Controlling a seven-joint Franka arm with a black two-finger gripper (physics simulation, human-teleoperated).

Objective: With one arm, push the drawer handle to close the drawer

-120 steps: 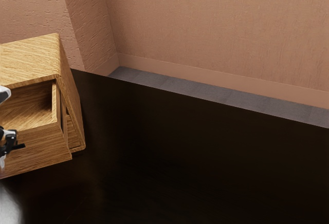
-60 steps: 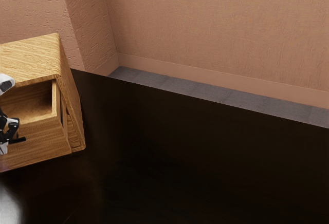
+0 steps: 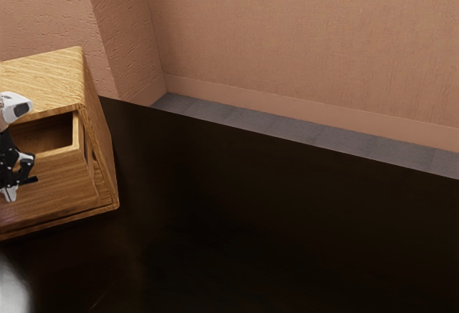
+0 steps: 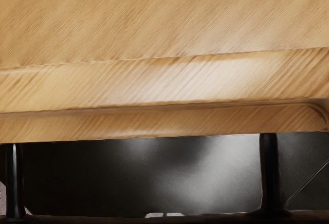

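and there was the drawer [image 3: 61, 187], still partly out of the wooden cabinet [image 3: 46, 83], its inside showing beneath the top! the gripper [image 3: 8, 192] was right at the drawer's front, over at the exterior view's left, low beside the black handle [image 4: 270, 175]. open or closed, and gripping anything or not? couldn't tell! in the wrist view, two dark posts ran from the wood to the handle's bar, the dark table [image 3: 272, 220] below.

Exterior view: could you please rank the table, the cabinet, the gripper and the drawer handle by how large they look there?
1. Table
2. Cabinet
3. Gripper
4. Handle, as far as it shows
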